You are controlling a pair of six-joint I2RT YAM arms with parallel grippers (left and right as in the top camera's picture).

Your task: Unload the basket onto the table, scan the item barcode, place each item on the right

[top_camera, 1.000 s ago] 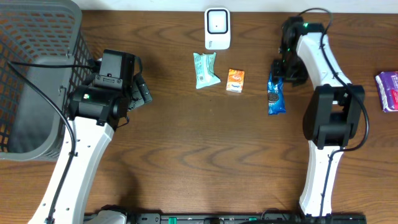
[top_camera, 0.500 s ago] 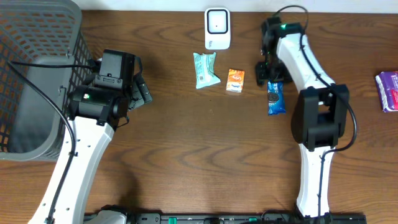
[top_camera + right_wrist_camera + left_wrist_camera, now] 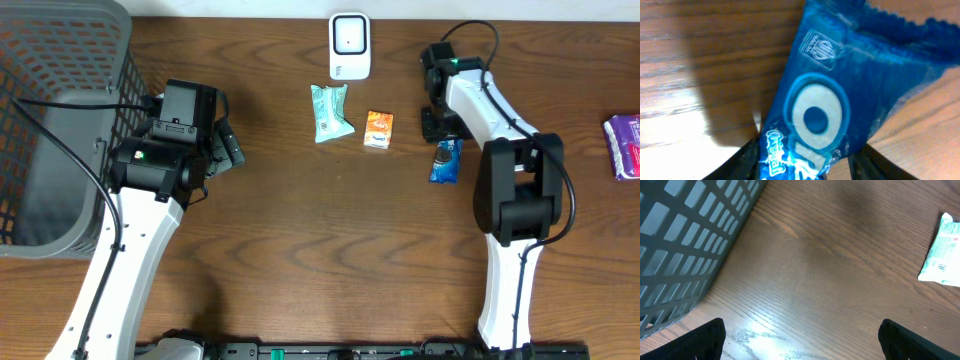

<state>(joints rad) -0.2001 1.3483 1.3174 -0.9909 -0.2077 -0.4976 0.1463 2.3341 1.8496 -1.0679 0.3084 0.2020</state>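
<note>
Scanning was yet to come: right gripper [image 3: 437,125] pinched the blue cookie packet [image 3: 815,110] by its end, white scanner [image 3: 350,45] near but apart from it, left gripper [image 3: 800,340] idle, jaws wide.

"Original" on blue packet [image 3: 815,115]

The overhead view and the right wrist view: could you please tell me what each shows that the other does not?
Only overhead: the grey basket, the white scanner, the green packet, the orange packet, the purple packet and the left gripper. Only right wrist: the close-up ring print on the blue packet, with the right gripper and its dark fingers flanking the packet's end. Both: that blue packet on the brown table.
</note>
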